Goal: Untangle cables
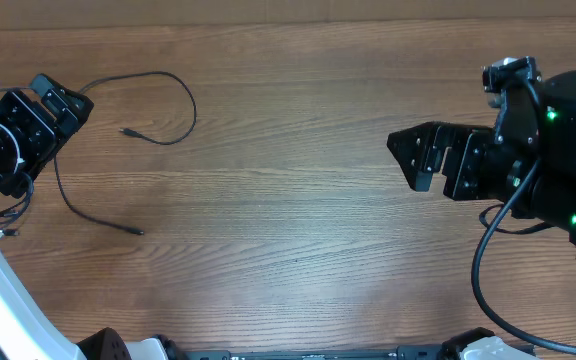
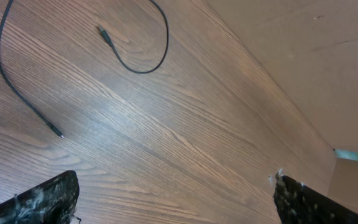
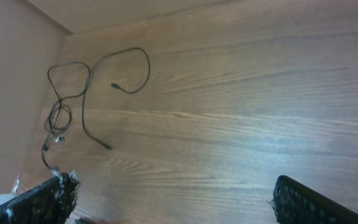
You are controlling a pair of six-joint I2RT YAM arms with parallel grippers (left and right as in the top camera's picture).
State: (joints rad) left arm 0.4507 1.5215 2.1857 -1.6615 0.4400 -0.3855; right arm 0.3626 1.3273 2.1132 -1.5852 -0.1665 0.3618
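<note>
Thin black cables lie on the left part of the wooden table. One strand [image 1: 173,90] loops away from the left arm and ends in a small plug [image 1: 126,131]. Another strand [image 1: 78,208] runs down to a plug end [image 1: 138,232]. The right wrist view shows both strands [image 3: 135,59] and a small coiled tangle [image 3: 58,118] near the left wall. The left wrist view shows the loop [image 2: 157,50] and the other strand [image 2: 17,87]. My left gripper [image 1: 63,100] is open and empty beside the cables. My right gripper [image 1: 413,155] is open and empty, far to the right.
A brown cardboard wall [image 2: 303,56] stands along the table's far edge. A similar wall [image 3: 11,74] stands at the table's left side. The black wires fixed to the right arm [image 1: 488,250] hang at the right side.
</note>
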